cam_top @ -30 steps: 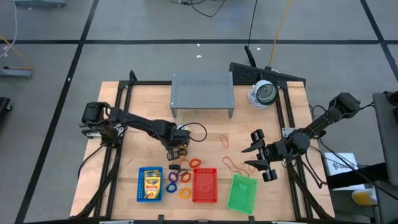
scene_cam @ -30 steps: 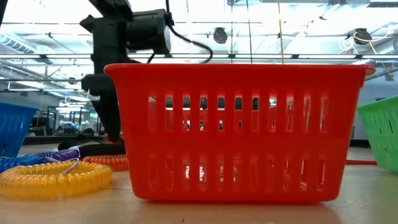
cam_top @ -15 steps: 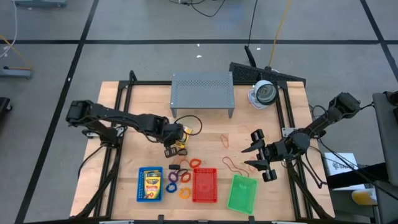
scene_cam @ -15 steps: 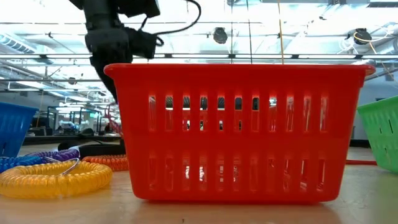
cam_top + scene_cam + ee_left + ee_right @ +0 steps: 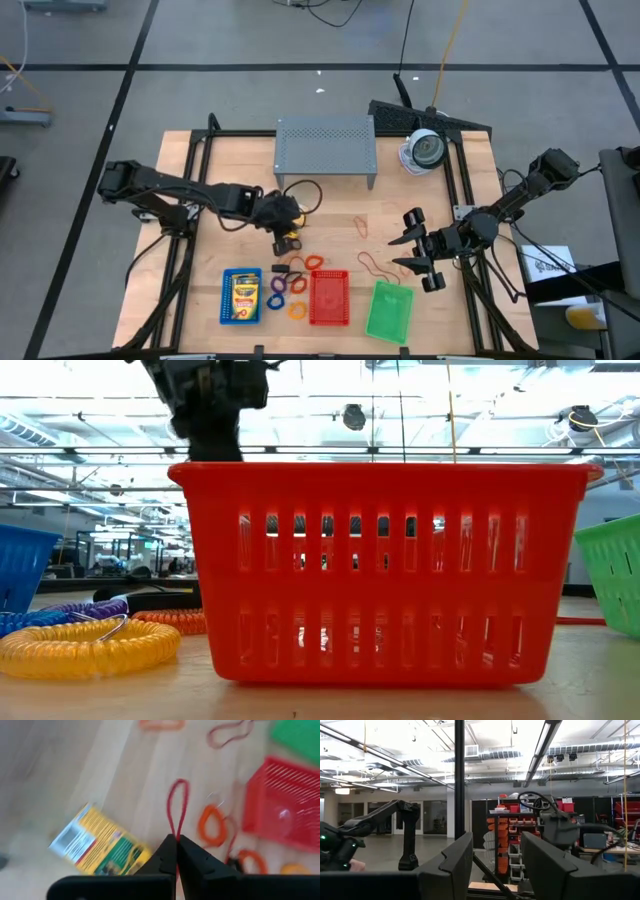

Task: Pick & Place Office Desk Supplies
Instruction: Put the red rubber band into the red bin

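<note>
Now left gripper (image 5: 176, 851) pinched shut on one red rubber band (image 5: 178, 807), loop dangling past fingertips above wooden table (image 5: 215, 180). One loose crayon box (image 5: 98, 844) beside it below. More rubber bands (image 5: 372, 264) on wood. Three trays: blue tray (image 5: 241, 296), red tray (image 5: 329, 297), green tray (image 5: 389, 311). Right gripper (image 5: 417, 250) part open, raised off right side. Grey tiled floor around table.
</note>
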Motion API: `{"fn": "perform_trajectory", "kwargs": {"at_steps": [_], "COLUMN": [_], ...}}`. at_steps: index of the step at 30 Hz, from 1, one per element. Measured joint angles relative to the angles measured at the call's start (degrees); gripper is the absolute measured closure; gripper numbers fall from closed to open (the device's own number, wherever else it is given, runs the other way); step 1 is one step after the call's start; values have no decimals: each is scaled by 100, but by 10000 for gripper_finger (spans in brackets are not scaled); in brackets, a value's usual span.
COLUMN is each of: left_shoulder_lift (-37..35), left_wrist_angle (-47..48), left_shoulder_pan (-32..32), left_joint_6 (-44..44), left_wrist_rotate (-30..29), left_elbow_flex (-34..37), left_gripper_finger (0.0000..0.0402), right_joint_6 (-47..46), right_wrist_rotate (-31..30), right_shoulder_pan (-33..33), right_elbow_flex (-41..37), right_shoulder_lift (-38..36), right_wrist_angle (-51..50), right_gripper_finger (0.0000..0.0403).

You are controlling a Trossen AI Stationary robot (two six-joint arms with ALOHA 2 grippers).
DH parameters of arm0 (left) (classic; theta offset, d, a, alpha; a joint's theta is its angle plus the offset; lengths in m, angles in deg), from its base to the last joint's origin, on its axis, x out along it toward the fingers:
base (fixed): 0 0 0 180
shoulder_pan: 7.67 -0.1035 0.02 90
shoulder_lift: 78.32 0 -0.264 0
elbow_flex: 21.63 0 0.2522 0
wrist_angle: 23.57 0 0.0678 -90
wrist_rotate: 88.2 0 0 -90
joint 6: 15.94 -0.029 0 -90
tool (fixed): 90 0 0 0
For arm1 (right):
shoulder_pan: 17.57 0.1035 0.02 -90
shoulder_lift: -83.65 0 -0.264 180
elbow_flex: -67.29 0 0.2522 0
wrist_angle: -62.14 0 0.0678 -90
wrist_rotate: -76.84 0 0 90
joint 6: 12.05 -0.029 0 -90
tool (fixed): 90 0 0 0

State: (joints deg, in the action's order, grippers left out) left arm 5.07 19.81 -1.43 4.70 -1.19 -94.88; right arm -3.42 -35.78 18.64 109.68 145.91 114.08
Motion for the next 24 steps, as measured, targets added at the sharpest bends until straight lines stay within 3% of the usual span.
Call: {"fn": "perform_trajectory", "kwargs": {"at_steps": [16, 24], "left_shoulder_lift": [2, 94], "left_wrist_angle": [-2800, -3185], "left_shoulder_pan": [1045, 1522], "left_joint_6": [-383, -346], "left_wrist_rotate": [307, -132], "left_elbow_flex": [-2, -7], "left_gripper_finger": [396, 397], "right_joint_6": [0, 0], "right_wrist_rotate": [-4, -4], "right_shoulder_pan": [2, 0], "right_elbow_flex": [0, 0], "right_shoulder_lift": [0, 0], "right_wrist_angle": [-1, 9], "right_gripper_finger": [248, 248]}}
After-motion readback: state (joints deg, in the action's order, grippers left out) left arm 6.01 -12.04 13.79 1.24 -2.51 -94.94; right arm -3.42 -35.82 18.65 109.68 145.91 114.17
